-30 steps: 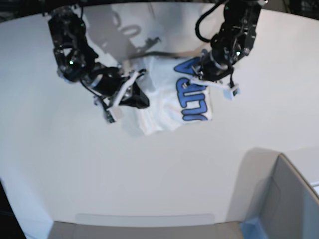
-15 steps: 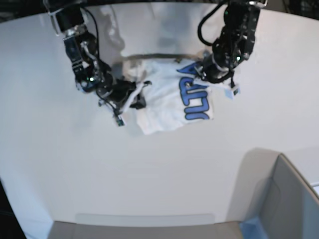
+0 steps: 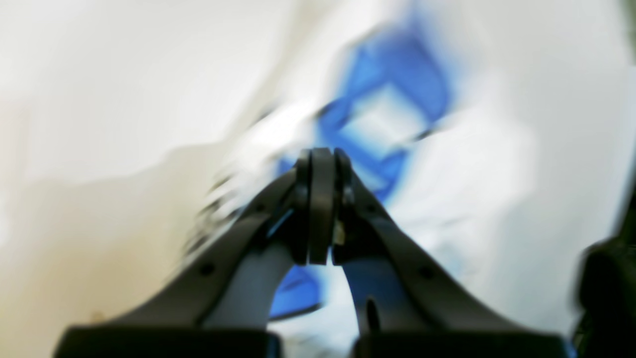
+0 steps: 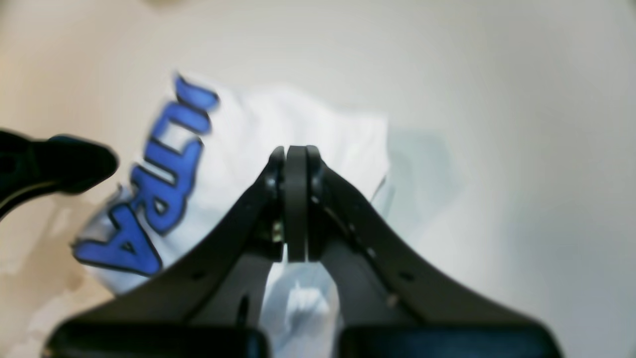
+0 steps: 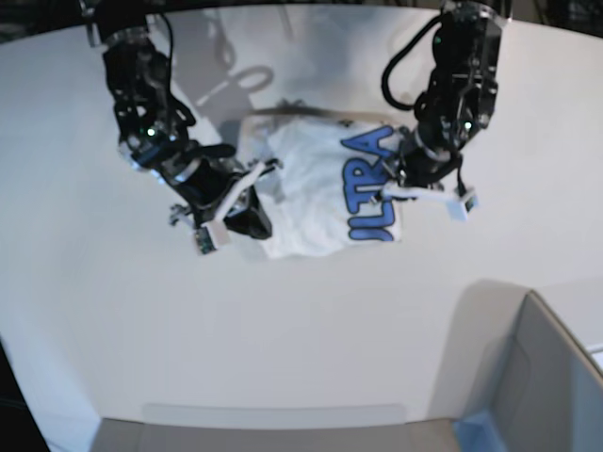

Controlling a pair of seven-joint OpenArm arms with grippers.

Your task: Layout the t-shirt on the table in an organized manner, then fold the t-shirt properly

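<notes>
The t-shirt (image 5: 316,193) lies bunched and partly spread on the white table (image 5: 301,330), its blue letters toward the base view's right. My left gripper (image 5: 396,179) sits at the lettered right edge. Its wrist view, badly blurred, shows the left gripper (image 3: 320,155) shut above the t-shirt (image 3: 472,174). My right gripper (image 5: 262,179) is at the cloth's left edge. In the right wrist view the right gripper (image 4: 296,149) is shut over the t-shirt (image 4: 318,124), with no cloth visible between its tips.
A grey box (image 5: 542,377) with a blue corner (image 5: 476,428) stands at the front right. The table's curved far edge runs just behind both arms. Part of the left arm (image 4: 49,159) shows dark at the left of the right wrist view.
The right arm has swung lower and nearer along the shirt's left edge. The left arm has shifted slightly down and right. The shirt's top has spread a little. Both grippers stay shut.
</notes>
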